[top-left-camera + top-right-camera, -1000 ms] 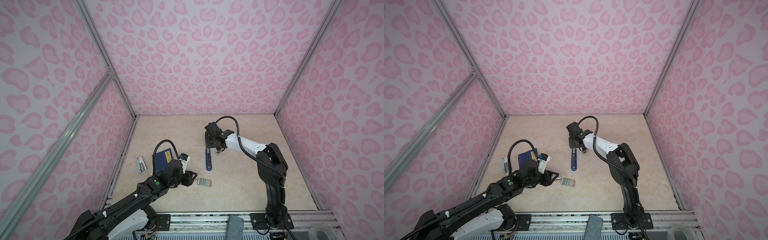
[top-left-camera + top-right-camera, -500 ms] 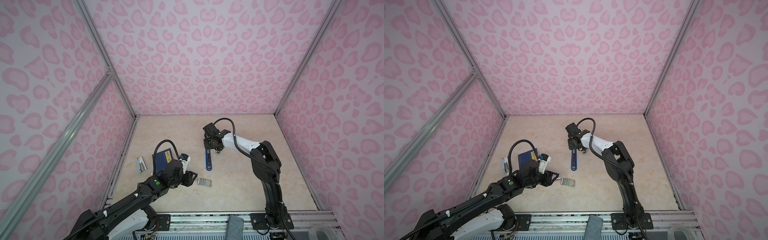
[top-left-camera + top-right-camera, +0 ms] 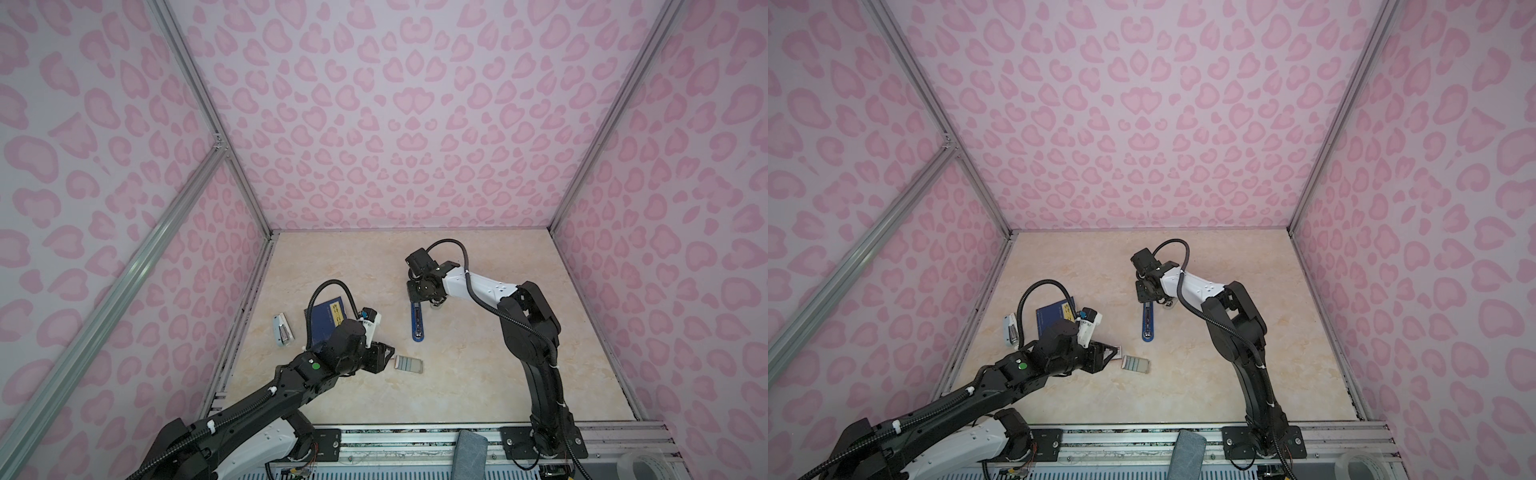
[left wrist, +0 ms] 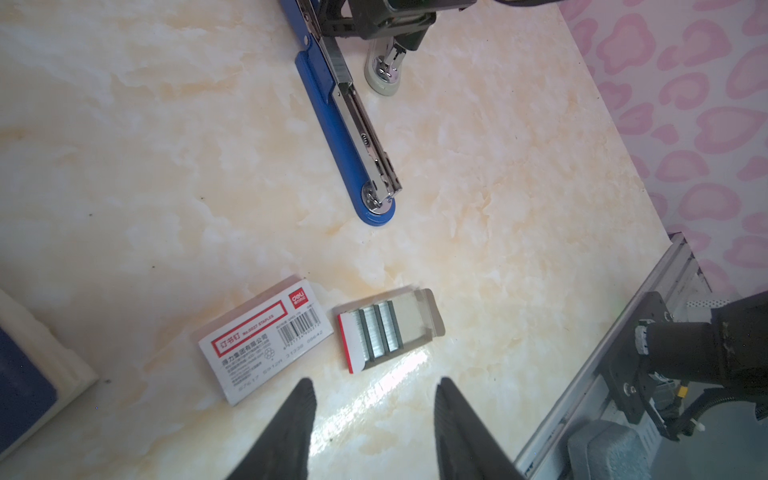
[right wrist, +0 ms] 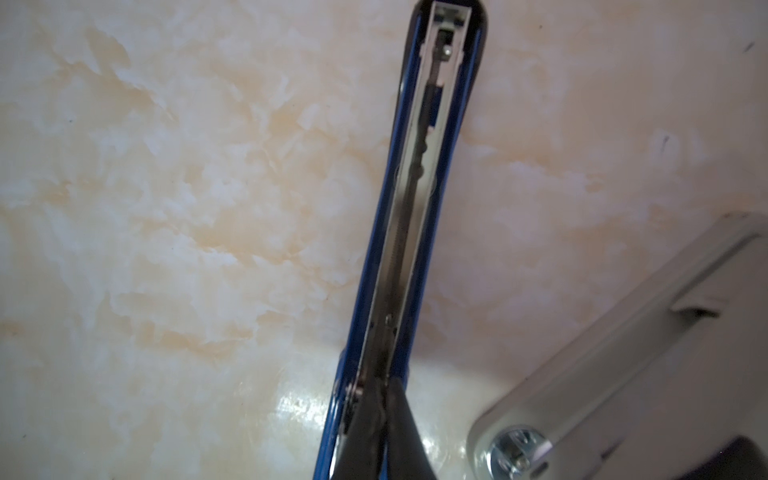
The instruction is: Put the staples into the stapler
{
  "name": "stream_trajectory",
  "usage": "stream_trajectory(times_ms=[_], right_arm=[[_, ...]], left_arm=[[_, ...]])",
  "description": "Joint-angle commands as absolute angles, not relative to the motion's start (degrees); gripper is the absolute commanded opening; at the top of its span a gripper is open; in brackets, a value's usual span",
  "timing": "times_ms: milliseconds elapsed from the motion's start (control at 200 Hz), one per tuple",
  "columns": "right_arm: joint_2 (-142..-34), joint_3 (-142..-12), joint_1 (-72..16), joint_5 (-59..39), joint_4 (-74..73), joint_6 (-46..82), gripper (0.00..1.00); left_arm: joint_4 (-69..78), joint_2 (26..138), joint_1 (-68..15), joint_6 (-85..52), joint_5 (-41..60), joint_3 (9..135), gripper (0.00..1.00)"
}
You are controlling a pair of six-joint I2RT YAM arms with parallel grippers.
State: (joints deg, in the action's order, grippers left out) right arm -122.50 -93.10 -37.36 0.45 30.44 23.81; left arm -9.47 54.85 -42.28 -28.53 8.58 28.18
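Pink-patterned walls (image 3: 374, 124) are boxing in the marble surface (image 4: 166, 166). I'm holding the opened stapler (image 4: 328, 124) flat, my right pincer (image 5: 380, 384) pinched shut on its hinge end. My left pincer (image 4: 372, 384) is hovering half open and empty near the tray (image 4: 419, 316), where the staples (image 4: 378, 332) are lying untouched, so I'm judging all the loading is left to do.

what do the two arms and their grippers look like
Both arms are black with one white section, near the base on the left arm, at the forearm on the right arm. A ribbed black cable loops over each wrist. The left arm bears a green dot. The left gripper and right gripper have dark, tapering fingers.
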Motion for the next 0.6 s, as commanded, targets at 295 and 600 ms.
stream_trajectory(times_ms=[295,600], right_arm=[[-120.6,-89.6,-38.8,0.8,29.9,24.0,0.09],[-120.0,-87.6,-39.5,1.2,29.2,24.2,0.08]], left_arm=[[-8.4,54.9,-42.3,-28.9,8.5,27.9,0.5],[-8.3,54.8,-42.3,-29.0,8.4,27.8,0.5]])
